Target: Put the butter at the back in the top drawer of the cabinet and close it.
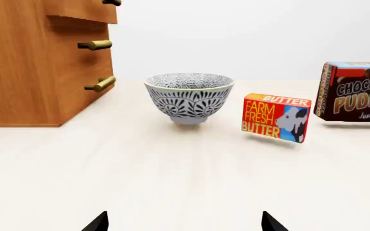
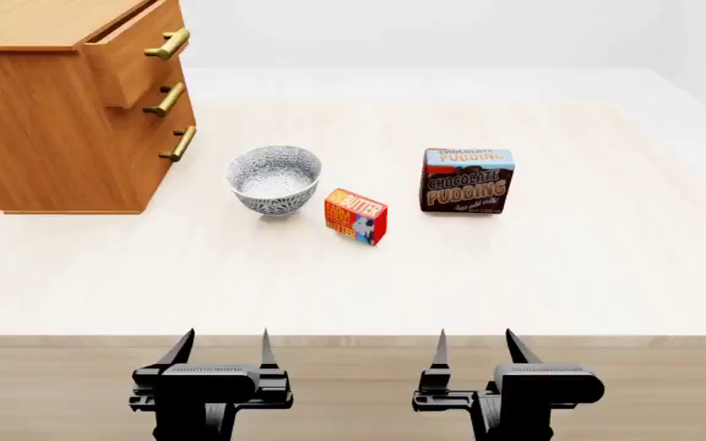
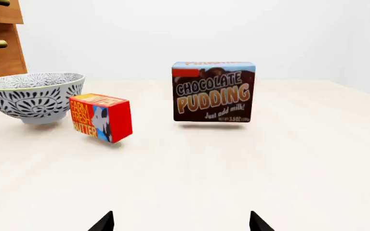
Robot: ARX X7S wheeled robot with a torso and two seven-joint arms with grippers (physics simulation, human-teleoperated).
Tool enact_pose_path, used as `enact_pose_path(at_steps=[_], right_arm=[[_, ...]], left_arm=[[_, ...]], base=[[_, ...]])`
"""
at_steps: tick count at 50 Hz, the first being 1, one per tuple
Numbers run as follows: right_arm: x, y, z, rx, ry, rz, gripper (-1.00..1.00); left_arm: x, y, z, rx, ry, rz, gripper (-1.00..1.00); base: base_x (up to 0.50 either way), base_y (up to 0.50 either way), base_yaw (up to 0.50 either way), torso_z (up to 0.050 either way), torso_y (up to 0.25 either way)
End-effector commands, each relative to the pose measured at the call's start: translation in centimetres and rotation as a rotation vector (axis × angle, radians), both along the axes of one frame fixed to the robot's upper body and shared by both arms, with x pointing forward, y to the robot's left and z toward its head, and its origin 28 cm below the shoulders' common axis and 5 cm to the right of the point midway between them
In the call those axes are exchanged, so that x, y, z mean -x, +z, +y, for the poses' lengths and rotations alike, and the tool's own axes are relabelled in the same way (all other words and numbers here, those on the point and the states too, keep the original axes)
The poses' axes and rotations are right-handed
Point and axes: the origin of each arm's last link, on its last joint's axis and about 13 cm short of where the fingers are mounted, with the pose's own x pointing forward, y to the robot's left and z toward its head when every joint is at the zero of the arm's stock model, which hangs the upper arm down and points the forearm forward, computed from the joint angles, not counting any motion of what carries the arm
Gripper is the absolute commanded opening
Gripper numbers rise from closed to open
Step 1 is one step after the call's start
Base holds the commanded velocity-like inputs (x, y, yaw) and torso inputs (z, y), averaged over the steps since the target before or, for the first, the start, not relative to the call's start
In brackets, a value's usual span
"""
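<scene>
Your left gripper (image 2: 223,344) sits open at the near table edge, fingers spread, nothing between them. Your right gripper (image 2: 474,343) is the same: open, empty, at the near edge, well apart from the left one.

Outward from the left gripper: bare pale table (image 2: 574,266), then the patterned bowl (image 2: 275,178), upright, left of centre. Just beside the bowl's right, slightly nearer you, stands the butter (image 2: 356,216), turned at an angle, its "FARM FRESH BUTTER" face toward your left wrist camera. It looks close to the bowl but apart from it; from the head view you can't quite confirm a gap, though the left wrist view shows one.

Right of the butter and a little farther back: the Chocolate Pudding box (image 2: 467,180), upright, label facing you.

Far left: the cabinet (image 2: 47,129). Its top drawer (image 2: 132,55) stands pulled out past the two lower fronts, brass handle (image 2: 166,44) forward. Drawer interior not visible.
</scene>
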Motion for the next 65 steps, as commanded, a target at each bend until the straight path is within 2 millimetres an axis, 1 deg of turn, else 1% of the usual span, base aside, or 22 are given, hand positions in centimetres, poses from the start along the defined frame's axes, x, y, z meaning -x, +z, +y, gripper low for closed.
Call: enact_pose_path(at_steps=[1, 14, 49, 65], right_arm=[[0.01, 0.02, 0.04, -0.002, 0.003, 0.001, 1.00], [0.00, 0.04, 0.08, -0.008, 0.007, 0.011, 1.00], [-0.08, -0.04, 0.09, -0.004, 0.002, 0.019, 1.00], [-0.02, -0.04, 0.04, -0.017, -0.016, 0.014, 1.00]], left_arm=[[0.00, -0.01, 0.01, 0.000, -0.001, 0.001, 1.00], [-0.03, 0.00, 0.02, 0.004, -0.006, 0.003, 1.00], [0.09, 0.04, -0.01, 0.001, -0.015, -0.006, 1.00], [0.10, 0.04, 0.02, -0.006, 0.003, -0.015, 1.00]], base=[[0.00, 0.00, 0.00, 0.000, 0.000], [0.00, 0.02, 0.00, 0.000, 0.000], [0.00, 0.49, 0.00, 0.000, 0.000], [0.00, 0.00, 0.00, 0.003, -0.004]])
